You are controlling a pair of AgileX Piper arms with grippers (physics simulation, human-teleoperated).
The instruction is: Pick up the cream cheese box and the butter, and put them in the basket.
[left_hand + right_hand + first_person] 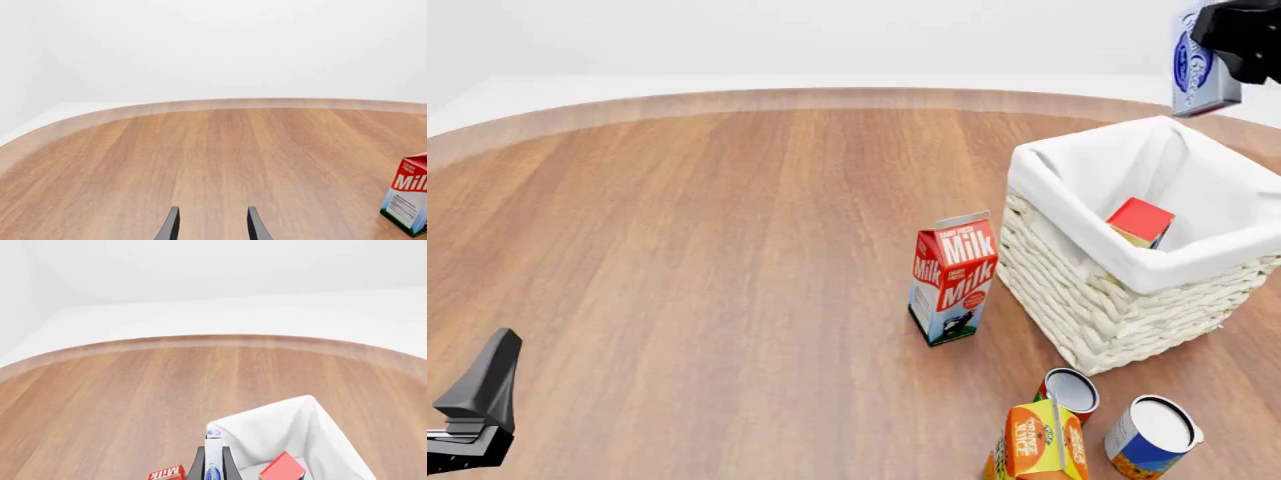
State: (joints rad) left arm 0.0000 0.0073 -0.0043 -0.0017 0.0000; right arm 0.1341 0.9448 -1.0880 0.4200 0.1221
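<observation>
The cream cheese box, pale with a blue round marking, hangs high above the far right corner of the basket, with my right gripper shut on it. From the right wrist, the box stands edge-on between the fingers, above the basket's near rim. The butter, a red and orange carton, lies inside the white-lined basket and also shows as a red corner. My left gripper is open and holds nothing, low over bare wood at the table's near left.
A red Milk carton stands upright just left of the basket, also seen from the left wrist. An orange juice carton and two cans sit in front of the basket. The table's curved far edge runs behind.
</observation>
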